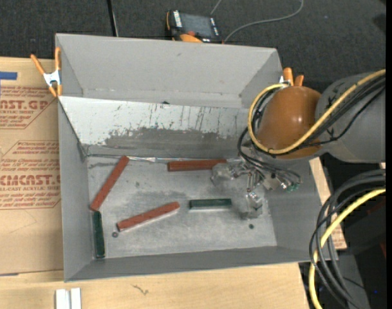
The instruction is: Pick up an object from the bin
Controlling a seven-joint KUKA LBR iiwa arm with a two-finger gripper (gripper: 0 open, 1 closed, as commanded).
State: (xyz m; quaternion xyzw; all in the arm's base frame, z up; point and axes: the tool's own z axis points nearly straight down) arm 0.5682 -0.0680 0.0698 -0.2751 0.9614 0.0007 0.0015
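My gripper (250, 198) hangs low over the right part of the bin floor, under the orange dome. A short dark green bar (210, 204) lies flat just left of it, its right end close to the fingertips. A red-brown bar (192, 166) lies behind, its right end near the gripper's left side. Nothing shows between the fingers.
A longer red-brown bar (148, 217) lies at the floor's middle left. Another red-brown bar (109, 183) leans diagonally at the left. A dark green bar (98, 234) lies along the left wall near the front corner. The arm and its cables fill the right side.
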